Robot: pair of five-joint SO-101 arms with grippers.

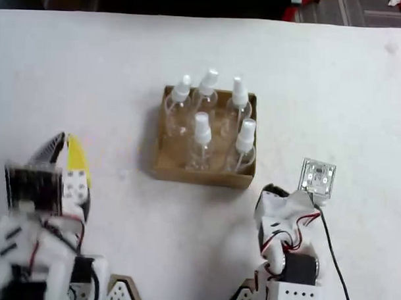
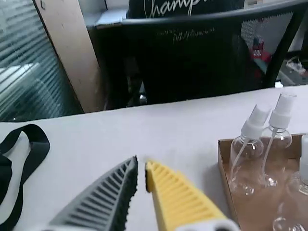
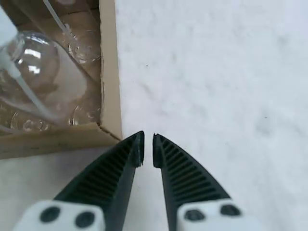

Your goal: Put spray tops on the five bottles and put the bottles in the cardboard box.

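Altogether five spray-topped bottles (image 1: pixel 201 140) stand in one cardboard box (image 1: pixel 203 177).

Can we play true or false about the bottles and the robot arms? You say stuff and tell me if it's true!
1. Five bottles stand inside the cardboard box. True.
2. One bottle is missing its spray top. False: all five wear white spray tops.
3. The right gripper is holding a bottle. False: it holds nothing and sits over the table by a corner of the box.
4. The left gripper is partly yellow. True.
5. The box is lying tipped on its side. False: it sits flat with its open top facing up.
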